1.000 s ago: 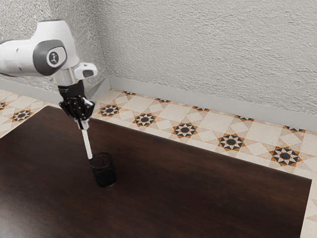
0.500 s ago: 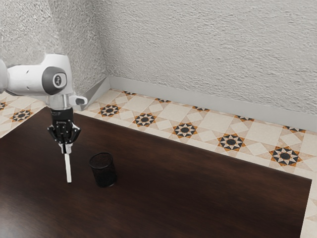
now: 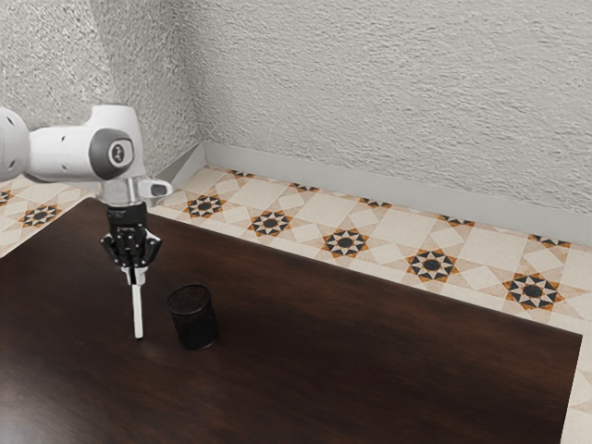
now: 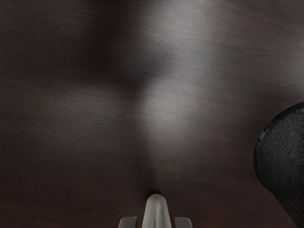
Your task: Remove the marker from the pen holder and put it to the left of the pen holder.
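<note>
Moved since half a second ago: your hand (image 3: 136, 275) and the marker (image 3: 139, 313) have shifted a little toward the exterior view's right, nearer the pen holder (image 3: 194, 319), which stands where it stood
Hand: pinching the marker near its upper end, a pad (image 4: 128, 223) on either side of it
Marker: out of the pen holder, beside it on the exterior view's left, with a gap between them
Marker's long axis: close to upright, running straight down from your hand; it would have to tip over to lie flat
Lower end: very near the tabletop (image 3: 370, 351), the shadow (image 4: 151, 173) in the wrist view running to it; you can't tell for sure whether it touches
Step in hand: setting down, I'd judge, with the lifting out done
Your next move: ease down until you feel contact, then let go; keep any sideways drift away from the pen holder
Risk: loosed upright, the marker may topple and roll, perhaps against the pen holder
Writing: none you can read on the marker or pen holder; the round emblem (image 3: 118, 154) on your arm is too small to make out
</note>
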Robot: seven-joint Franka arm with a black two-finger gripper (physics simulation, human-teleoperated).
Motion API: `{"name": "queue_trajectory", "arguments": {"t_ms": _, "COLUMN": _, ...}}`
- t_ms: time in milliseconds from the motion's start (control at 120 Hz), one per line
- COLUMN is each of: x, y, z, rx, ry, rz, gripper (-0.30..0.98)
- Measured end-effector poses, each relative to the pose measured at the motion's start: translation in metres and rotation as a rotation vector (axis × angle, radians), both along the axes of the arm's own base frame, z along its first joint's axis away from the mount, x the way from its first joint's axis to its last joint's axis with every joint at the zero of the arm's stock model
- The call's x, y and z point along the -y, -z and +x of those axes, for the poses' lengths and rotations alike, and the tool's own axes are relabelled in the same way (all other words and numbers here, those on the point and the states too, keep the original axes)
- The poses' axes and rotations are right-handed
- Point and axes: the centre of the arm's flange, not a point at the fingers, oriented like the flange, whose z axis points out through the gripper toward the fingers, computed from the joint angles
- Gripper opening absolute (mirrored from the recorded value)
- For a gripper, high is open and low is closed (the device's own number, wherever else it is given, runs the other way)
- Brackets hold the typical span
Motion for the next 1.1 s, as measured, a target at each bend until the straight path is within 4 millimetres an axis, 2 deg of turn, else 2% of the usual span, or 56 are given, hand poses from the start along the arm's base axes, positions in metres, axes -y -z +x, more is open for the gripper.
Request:
{"name": "queue_trajectory", "arguments": {"t_ms": 375, "x": 0.0, "y": 0.02, "z": 0.014, "rx": 0.041, "ry": -0.032, "rz": -0.041, "gripper": 0.06}}
{"name": "queue_trajectory", "arguments": {"t_ms": 517, "x": -0.005, "y": 0.049, "z": 0.021, "rx": 0.029, "ry": -0.054, "rz": -0.07, "gripper": -0.01}}
{"name": "queue_trajectory", "arguments": {"t_ms": 633, "x": -0.004, "y": 0.057, "z": 0.027, "rx": 0.036, "ry": -0.051, "rz": -0.075, "gripper": -0.04}}
{"name": "queue_trajectory", "arguments": {"t_ms": 767, "x": -0.002, "y": 0.066, "z": 0.029, "rx": 0.035, "ry": -0.05, "rz": -0.081, "gripper": 0.03}}
{"name": "queue_trajectory", "arguments": {"t_ms": 867, "x": -0.001, "y": 0.062, "z": 0.031, "rx": 0.047, "ry": -0.043, "rz": -0.085, "gripper": 0.23}}
{"name": "queue_trajectory", "arguments": {"t_ms": 917, "x": 0.003, "y": 0.05, "z": 0.033, "rx": 0.067, "ry": -0.032, "rz": -0.082, "gripper": 0.33}}
{"name": "queue_trajectory", "arguments": {"t_ms": 967, "x": 0.019, "y": 0.022, "z": 0.038, "rx": 0.108, "ry": 0.002, "rz": -0.071, "gripper": 0.4}}
{"name": "queue_trajectory", "arguments": {"t_ms": 1033, "x": 0.059, "y": -0.047, "z": 0.042, "rx": 0.205, "ry": 0.079, "rz": -0.047, "gripper": 0.48}}
{"name": "queue_trajectory", "arguments": {"t_ms": 1100, "x": 0.116, "y": -0.135, "z": 0.028, "rx": 0.324, "ry": 0.176, "rz": -0.029, "gripper": 0.54}}
